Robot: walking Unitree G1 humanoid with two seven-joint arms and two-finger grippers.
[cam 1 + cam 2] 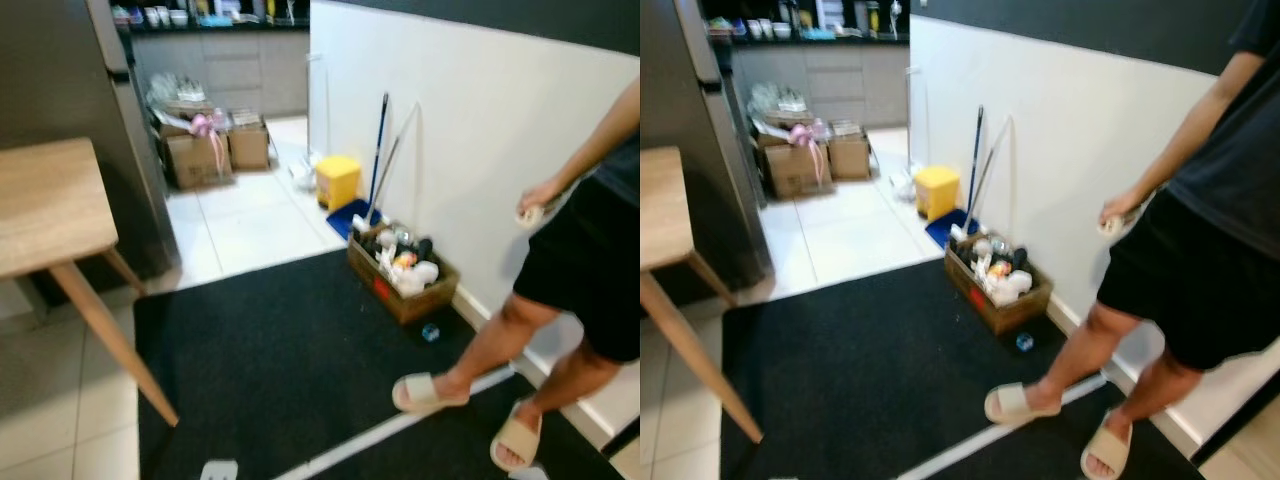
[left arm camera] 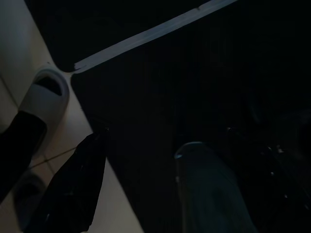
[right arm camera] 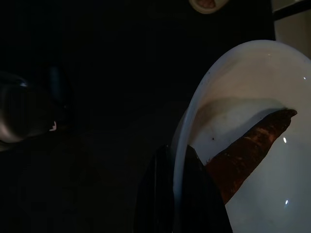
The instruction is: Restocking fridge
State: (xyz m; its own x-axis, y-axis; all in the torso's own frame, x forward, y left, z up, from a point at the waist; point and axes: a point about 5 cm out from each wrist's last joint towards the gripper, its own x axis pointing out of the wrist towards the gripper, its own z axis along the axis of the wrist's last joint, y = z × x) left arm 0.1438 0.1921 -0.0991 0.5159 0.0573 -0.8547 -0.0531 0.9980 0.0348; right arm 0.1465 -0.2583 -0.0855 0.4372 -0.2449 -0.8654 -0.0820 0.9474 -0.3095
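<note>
Right claw (image 3: 177, 194) clamped on white bowl (image 3: 252, 145) rim; left claw (image 2: 141, 184) apart. Carrying step: you turn toward fridge (image 1: 60, 90) next.

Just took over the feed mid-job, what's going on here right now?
The right gripper is clamped on the rim of a white bowl holding a reddish-brown piece of food. The robot stands on a black mat. A person in slippers stands by the wall beside a crate of bottles. The fridge is ahead on the left.
</note>
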